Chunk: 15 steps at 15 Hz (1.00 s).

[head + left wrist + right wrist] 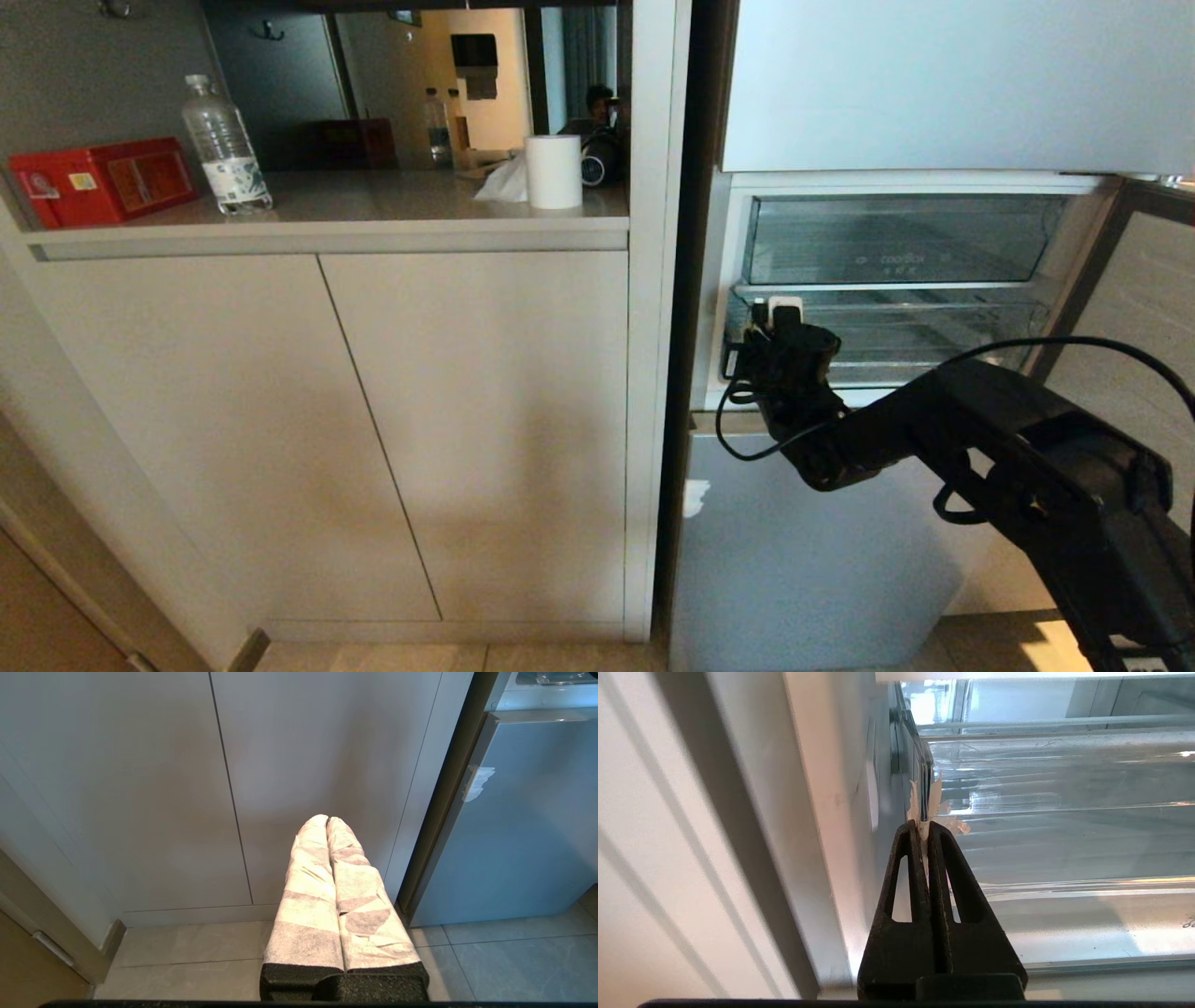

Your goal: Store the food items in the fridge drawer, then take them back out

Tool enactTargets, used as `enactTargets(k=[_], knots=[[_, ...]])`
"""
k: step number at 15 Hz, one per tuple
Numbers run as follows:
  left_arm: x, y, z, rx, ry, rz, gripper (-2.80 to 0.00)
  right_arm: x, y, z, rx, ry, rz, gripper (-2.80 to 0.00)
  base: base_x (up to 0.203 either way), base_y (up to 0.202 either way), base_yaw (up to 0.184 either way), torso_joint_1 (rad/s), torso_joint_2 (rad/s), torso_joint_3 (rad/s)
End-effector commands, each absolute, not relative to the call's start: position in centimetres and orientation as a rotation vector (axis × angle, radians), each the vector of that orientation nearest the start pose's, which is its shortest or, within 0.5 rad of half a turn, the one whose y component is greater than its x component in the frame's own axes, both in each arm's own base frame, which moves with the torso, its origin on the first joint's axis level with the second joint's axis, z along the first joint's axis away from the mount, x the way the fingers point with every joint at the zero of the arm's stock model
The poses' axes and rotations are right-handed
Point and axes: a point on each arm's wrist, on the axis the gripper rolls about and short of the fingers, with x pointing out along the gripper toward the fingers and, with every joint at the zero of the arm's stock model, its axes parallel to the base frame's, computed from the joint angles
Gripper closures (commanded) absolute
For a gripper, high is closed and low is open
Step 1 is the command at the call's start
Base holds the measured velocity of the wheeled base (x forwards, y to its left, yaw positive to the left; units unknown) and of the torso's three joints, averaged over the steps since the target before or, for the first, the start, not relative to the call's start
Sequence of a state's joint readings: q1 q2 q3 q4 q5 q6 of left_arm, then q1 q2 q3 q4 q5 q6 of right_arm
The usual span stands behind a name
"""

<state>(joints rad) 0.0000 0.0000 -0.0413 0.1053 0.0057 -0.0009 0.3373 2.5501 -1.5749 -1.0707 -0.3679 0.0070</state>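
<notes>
The fridge drawer (920,338) is a clear ribbed bin low in the open fridge. It fills the right wrist view too, fridge drawer (1064,812). My right gripper (780,313) is shut, its tips at the drawer's left front corner, right gripper (924,826). Frayed white tape sticks out between its fingertips. Whether they pinch the drawer's wall does not show. The food items are out of view. My left gripper (327,819) is shut and empty, its white-wrapped fingers (308,882) pointing at the cabinet front low above the floor.
Above the drawer sits another clear compartment (896,241). The fridge door (1144,308) stands open at right, with a closed lower door (803,551) beneath. On the counter to the left stand a red box (101,180), a water bottle (224,145) and a paper roll (554,171).
</notes>
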Motion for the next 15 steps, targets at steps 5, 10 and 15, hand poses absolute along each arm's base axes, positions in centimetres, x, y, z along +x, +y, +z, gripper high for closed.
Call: enactTargets(k=[5,10,15], knots=[[-2.6,0.0,7.6,-0.001,0.065,0.006,0.0,42.6,16.2,10.1,0.054,-0.054,0.014,0.0,0.0,0.0,0.0,0.0,0.0,0.0],[-2.6,0.0,7.6,-0.001,0.064,0.006,0.0,40.9,15.9,9.8,0.078,-0.004,0.019,-2.8,0.0,0.0,0.0,0.0,0.0,0.0],[-2.6,0.0,7.6,-0.001,0.064,0.006,0.0,38.3,15.1,9.8,0.075,0.054,0.022,-2.8,0.0,0.0,0.0,0.0,0.0,0.0]])
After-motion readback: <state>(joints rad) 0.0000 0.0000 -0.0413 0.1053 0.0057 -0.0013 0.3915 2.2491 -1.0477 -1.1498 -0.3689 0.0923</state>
